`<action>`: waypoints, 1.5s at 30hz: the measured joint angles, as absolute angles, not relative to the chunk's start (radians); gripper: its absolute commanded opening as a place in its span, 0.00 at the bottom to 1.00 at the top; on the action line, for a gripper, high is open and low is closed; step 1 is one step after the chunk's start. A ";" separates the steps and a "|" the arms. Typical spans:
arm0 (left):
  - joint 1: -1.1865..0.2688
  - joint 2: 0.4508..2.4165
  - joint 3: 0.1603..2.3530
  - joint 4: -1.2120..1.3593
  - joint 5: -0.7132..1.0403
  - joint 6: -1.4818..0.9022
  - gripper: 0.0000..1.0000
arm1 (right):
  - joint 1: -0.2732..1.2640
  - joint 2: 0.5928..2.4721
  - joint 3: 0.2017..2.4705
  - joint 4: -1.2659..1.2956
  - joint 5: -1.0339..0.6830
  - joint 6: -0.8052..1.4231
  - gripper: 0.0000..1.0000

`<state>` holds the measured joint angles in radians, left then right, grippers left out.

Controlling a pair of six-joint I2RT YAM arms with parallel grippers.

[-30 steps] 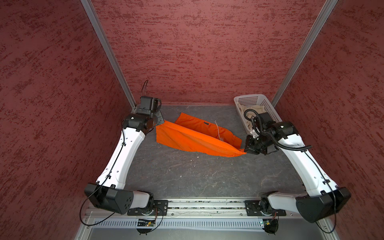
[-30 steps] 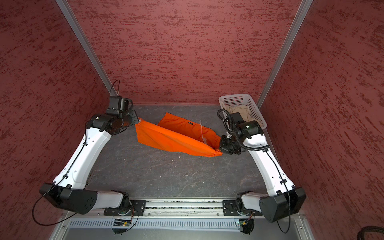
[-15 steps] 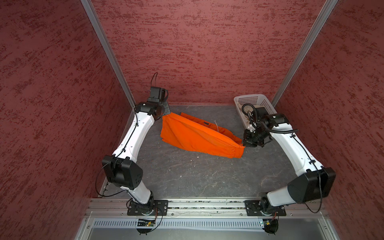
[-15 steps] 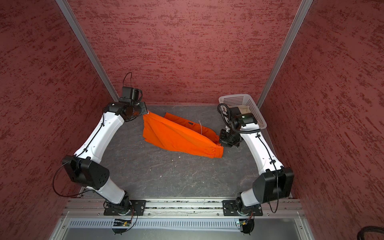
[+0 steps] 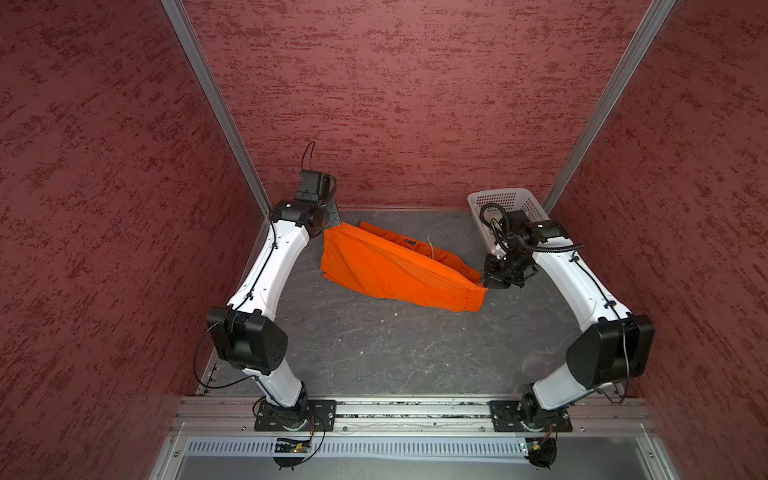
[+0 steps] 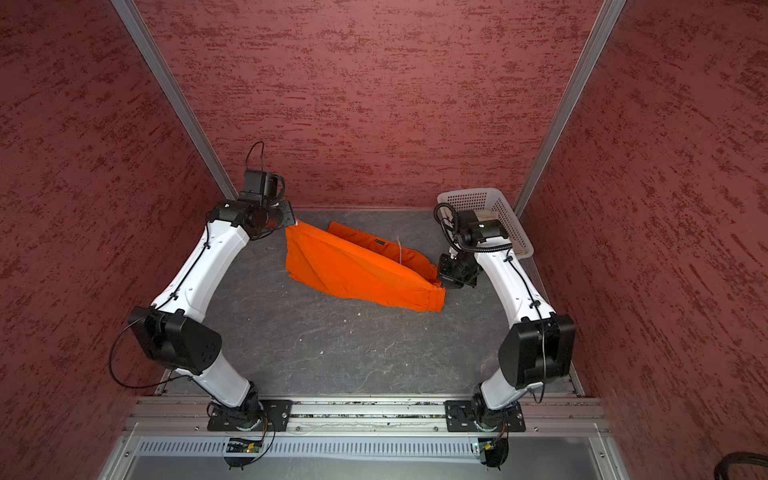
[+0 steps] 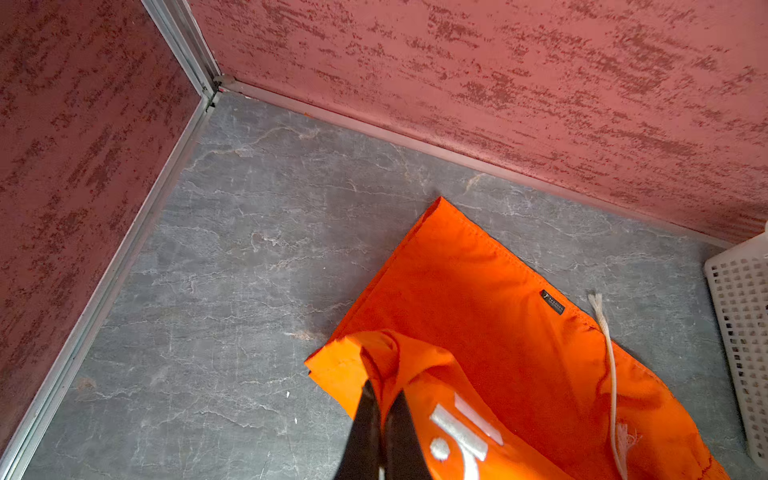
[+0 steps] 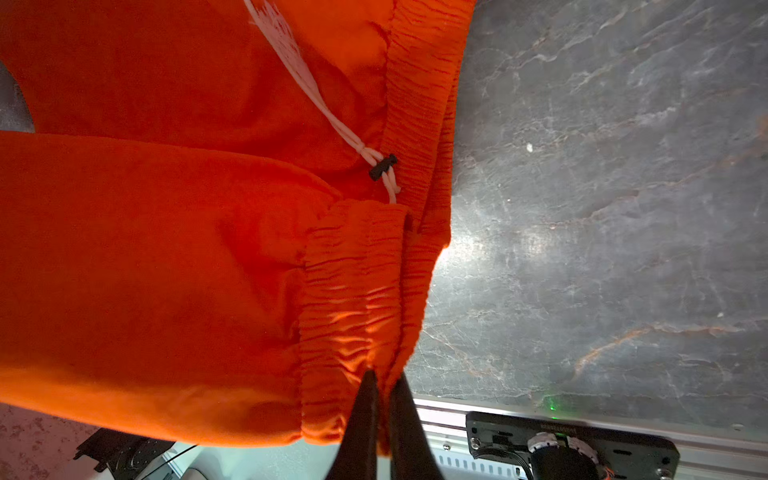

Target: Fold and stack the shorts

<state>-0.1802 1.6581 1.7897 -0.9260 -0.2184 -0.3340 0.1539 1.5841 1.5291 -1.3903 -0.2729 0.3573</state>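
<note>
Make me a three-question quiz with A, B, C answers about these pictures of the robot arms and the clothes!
1. Where does the white basket stand?
A) between the arms' bases
B) far left corner
C) far right corner

2. What colour are the shorts?
A) orange
B) blue
C) green

3. What is the left pincer doing?
A) standing wide open and empty
B) pinching a corner of the shorts
C) resting inside the basket

Answers:
1 C: both top views show it far back on the right.
2 A: they are bright orange in every view.
3 B: the left wrist view shows it closed on the cloth's corner.
</note>
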 measured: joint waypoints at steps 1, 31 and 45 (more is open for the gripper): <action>-0.177 1.650 1.786 -0.927 -0.215 -0.333 0.00 | 0.153 1.584 1.529 -1.390 -0.277 0.356 0.00; -0.158 2.288 2.266 -0.849 -0.171 -0.353 0.00 | 0.110 1.928 1.675 -1.189 -0.281 0.378 0.02; -0.155 2.521 2.409 -0.803 -0.169 -0.386 0.35 | 0.094 1.964 1.616 -0.888 -0.220 0.532 0.41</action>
